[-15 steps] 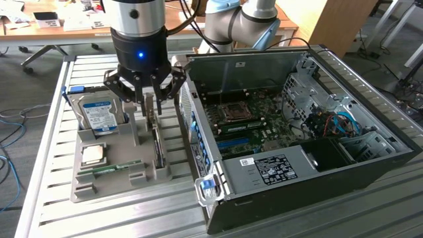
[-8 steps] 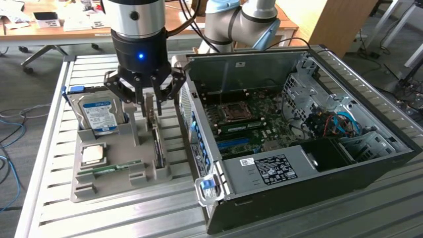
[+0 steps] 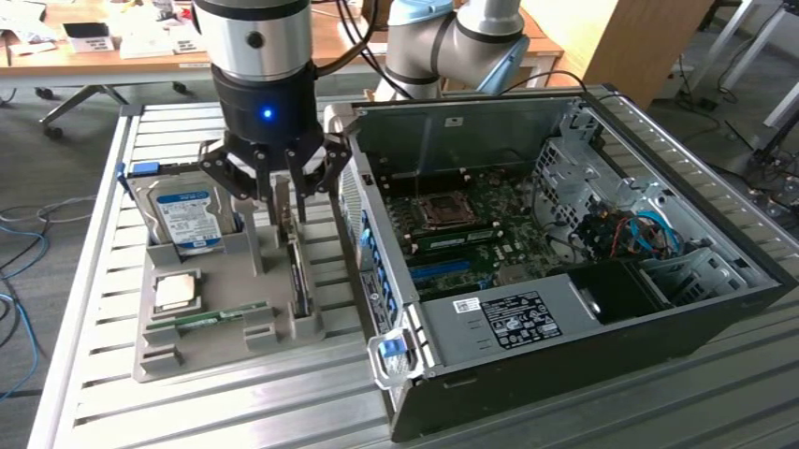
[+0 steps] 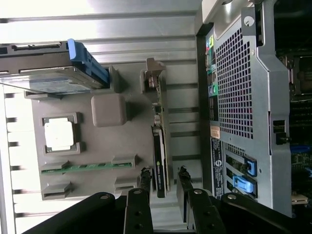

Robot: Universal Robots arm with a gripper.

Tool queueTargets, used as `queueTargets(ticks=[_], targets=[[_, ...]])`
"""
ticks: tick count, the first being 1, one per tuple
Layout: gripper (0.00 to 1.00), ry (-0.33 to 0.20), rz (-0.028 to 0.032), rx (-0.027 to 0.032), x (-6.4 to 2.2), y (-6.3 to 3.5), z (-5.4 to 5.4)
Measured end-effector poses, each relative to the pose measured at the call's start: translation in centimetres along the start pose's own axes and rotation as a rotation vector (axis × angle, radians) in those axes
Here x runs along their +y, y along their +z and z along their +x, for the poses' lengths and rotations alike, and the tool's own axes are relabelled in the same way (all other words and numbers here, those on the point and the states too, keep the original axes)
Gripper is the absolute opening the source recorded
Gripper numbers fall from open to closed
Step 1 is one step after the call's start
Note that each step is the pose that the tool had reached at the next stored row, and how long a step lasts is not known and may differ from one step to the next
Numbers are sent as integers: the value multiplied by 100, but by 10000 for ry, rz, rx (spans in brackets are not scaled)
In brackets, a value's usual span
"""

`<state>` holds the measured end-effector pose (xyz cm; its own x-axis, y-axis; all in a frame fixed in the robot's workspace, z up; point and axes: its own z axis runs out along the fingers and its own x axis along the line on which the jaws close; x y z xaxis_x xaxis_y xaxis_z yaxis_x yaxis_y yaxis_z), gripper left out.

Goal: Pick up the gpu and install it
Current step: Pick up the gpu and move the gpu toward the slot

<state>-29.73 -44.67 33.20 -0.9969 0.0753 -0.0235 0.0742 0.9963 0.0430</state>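
Just between parted jaws: gpu (image 4: 159,161)

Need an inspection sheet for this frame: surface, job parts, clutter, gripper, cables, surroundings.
Surface: slatted table, grey tray on it.
Job's things: gpu on edge in the tray; open case beside.
Clutter: hard drive, CPU, memory stick in the tray.
Gripper: open, fingers astride the gpu.
Cables: coloured bundle inside the case; blue cable on the floor.
Surroundings: desks behind.
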Motion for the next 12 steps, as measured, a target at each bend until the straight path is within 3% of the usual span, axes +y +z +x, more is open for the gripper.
queueTargets(ticks=[12], targets=[[36, 0, -2, -2, -1, 33, 1]])
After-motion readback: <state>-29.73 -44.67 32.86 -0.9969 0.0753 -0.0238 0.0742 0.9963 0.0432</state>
